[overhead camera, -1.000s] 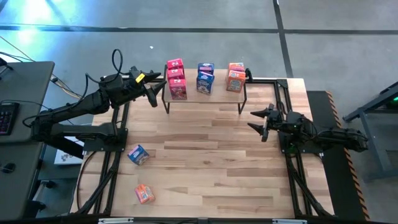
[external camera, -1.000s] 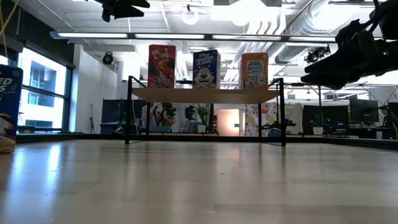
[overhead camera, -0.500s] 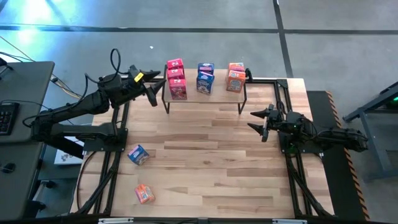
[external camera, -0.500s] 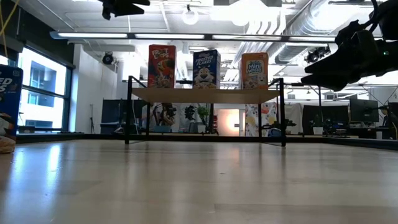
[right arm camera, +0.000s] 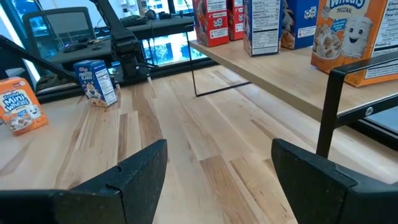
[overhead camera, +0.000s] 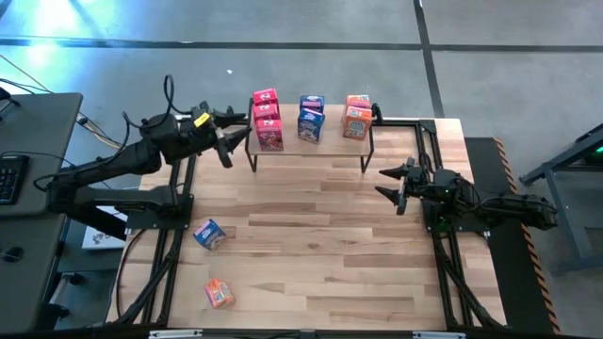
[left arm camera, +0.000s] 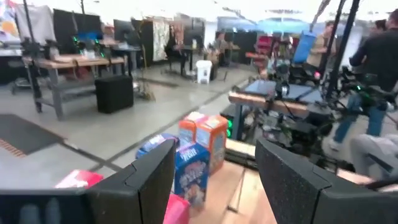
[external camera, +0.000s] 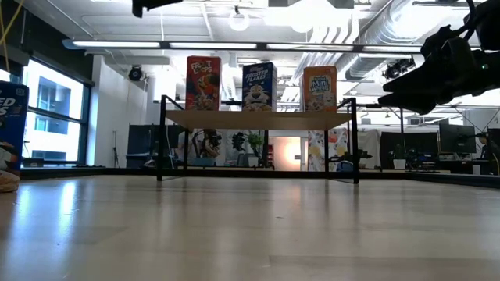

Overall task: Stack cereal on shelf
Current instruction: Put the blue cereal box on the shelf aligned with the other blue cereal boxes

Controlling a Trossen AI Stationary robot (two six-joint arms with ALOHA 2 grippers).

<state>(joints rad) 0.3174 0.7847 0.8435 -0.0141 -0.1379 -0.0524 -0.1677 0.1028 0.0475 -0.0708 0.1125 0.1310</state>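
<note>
Left gripper (overhead camera: 229, 137), upper left of the high view beside the shelf (overhead camera: 311, 143), fingers parted and empty. Right gripper (overhead camera: 394, 185), right of centre, wide open, empty. Cereal boxes (overhead camera: 268, 121) stand on the shelf; a blue box (overhead camera: 208, 233) and an orange box (overhead camera: 219, 293) lie lower left.

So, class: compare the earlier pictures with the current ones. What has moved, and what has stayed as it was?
Only the left pincer moved: it drew back slightly from the shelf, away from the red boxes, empty and open. The right pincer stayed open above the table, and the shelf boxes and the two loose boxes, blue and orange, did not shift.
</note>
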